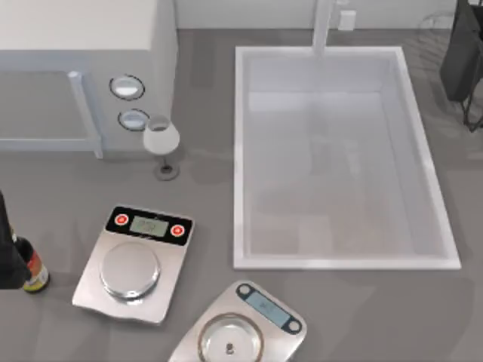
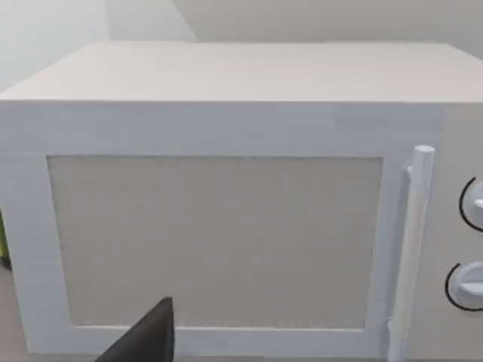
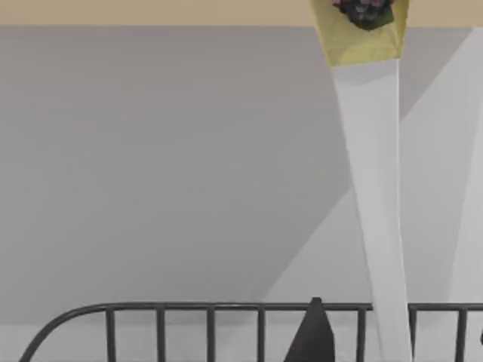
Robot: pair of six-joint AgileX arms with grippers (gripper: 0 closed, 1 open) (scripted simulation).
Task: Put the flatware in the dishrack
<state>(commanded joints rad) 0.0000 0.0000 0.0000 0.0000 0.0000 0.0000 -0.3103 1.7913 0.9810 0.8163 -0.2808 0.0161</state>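
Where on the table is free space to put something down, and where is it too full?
Free: the table between the wine glass and the sink basin, and the strip in front of the basin. Crowded: the near left, where two scales lie close beside a bottle.

both arms are matt black, each pincer showing a dark, pointed fingertip (image 2: 147, 335) in its wrist view.

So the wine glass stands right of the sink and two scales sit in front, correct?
Not quite: in the top view the wine glass stands left of the sink, beside the microwave. The two scales do sit in front.
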